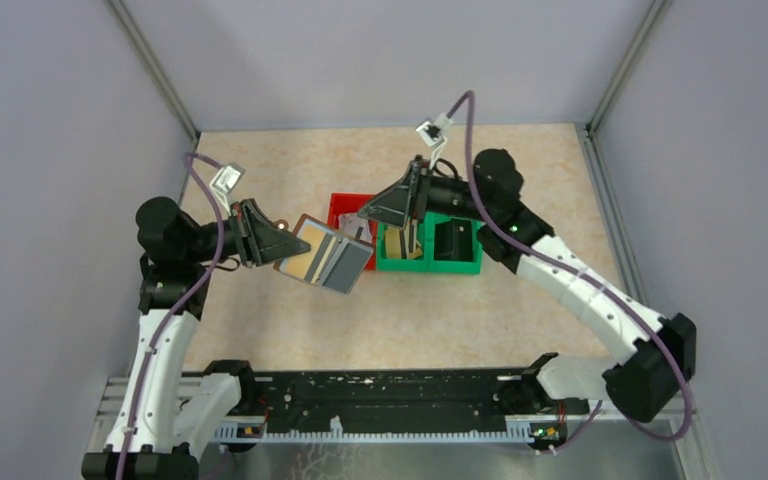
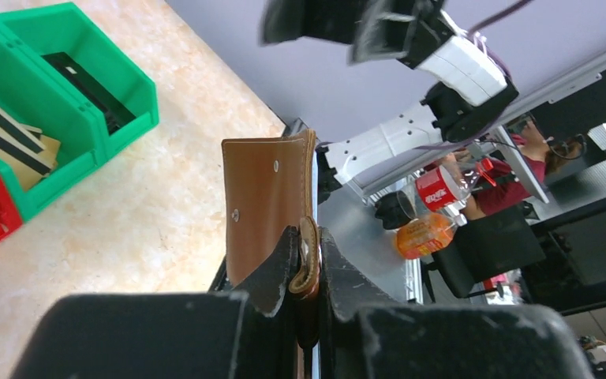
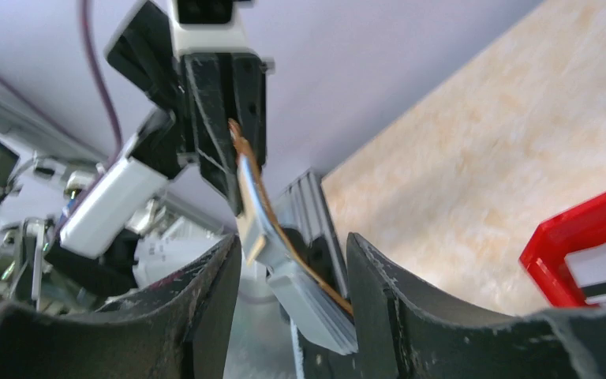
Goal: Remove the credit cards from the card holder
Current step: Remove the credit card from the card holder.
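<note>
Left claw clamps the open card holder in the air above the table's middle.
Right claw hangs half open and empty over the green bin, where credit cards lie. More cards seemingly sit in the holder, so the next move calls for pinching one exposed edge.

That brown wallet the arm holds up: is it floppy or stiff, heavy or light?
Probably fairly stiff: the card holder, pinched at one edge by the left gripper, sticks out without drooping. Likely light, since that small grip carries it. Its fold may flap if jostled.
</note>
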`<state>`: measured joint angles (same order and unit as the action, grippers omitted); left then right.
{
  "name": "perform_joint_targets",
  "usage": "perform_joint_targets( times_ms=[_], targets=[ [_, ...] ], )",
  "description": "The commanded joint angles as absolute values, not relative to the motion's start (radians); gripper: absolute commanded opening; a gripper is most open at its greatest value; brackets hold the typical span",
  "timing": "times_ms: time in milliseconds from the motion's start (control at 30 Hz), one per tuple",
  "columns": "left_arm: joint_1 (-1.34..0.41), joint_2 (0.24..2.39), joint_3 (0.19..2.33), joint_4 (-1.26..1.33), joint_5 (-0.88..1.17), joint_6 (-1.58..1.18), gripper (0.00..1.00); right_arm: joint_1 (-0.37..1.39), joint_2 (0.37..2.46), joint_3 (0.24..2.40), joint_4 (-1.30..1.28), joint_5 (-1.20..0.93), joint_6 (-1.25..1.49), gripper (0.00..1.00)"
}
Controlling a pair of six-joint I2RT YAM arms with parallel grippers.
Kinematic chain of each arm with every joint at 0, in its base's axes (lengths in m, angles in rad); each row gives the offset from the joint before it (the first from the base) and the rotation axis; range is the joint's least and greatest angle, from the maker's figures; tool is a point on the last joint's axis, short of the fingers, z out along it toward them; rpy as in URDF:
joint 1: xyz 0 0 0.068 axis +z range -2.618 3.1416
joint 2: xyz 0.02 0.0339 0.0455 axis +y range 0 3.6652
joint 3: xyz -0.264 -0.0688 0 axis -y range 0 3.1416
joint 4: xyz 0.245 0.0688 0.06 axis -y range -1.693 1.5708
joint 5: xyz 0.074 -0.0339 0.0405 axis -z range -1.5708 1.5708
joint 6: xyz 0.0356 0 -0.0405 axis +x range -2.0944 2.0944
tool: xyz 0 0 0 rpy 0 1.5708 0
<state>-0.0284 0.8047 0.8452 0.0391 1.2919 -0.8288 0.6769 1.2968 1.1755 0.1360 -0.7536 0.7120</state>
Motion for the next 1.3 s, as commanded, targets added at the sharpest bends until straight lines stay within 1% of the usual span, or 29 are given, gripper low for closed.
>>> perform_joint_targets(
  times_ms=[0, 67, 167, 233, 367, 467, 900, 1133, 1267],
  targets=[
    [-0.032, 0.805, 0.895, -0.039, 1.228, -0.758, 0.00, 0.663, 1.141, 1.125, 0.270, -0.576, 0.778, 0.52],
    [-0.032, 0.807, 0.904, -0.056, 1.215, -0.745, 0.00, 0.664, 1.116, 1.098, 0.300, -0.592, 0.813, 0.53],
    [-0.032, 0.809, 0.907, -0.059, 1.205, -0.748, 0.00, 0.679, 1.105, 1.021, 0.441, -0.637, 0.927, 0.53],
    [-0.033, 0.808, 0.907, -0.052, 1.201, -0.756, 0.00, 0.709, 1.109, 0.988, 0.483, -0.636, 0.955, 0.54],
    [-0.033, 0.809, 0.907, -0.035, 1.196, -0.781, 0.00, 0.787, 1.156, 0.951, 0.510, -0.602, 0.964, 0.55],
    [-0.033, 0.806, 0.908, -0.026, 1.188, -0.794, 0.00, 0.825, 1.201, 0.911, 0.603, -0.598, 1.014, 0.56],
    [-0.032, 0.798, 0.900, 0.007, 1.183, -0.860, 0.00, 0.910, 1.360, 0.903, 0.829, -0.595, 1.120, 0.55],
    [-0.032, 0.796, 0.900, 0.031, 1.182, -0.882, 0.00, 0.919, 1.399, 0.903, 0.919, -0.605, 1.168, 0.49],
    [-0.032, 0.795, 0.895, 0.030, 1.176, -0.881, 0.00, 0.920, 1.430, 0.893, 1.046, -0.607, 1.234, 0.38]
  ],
)
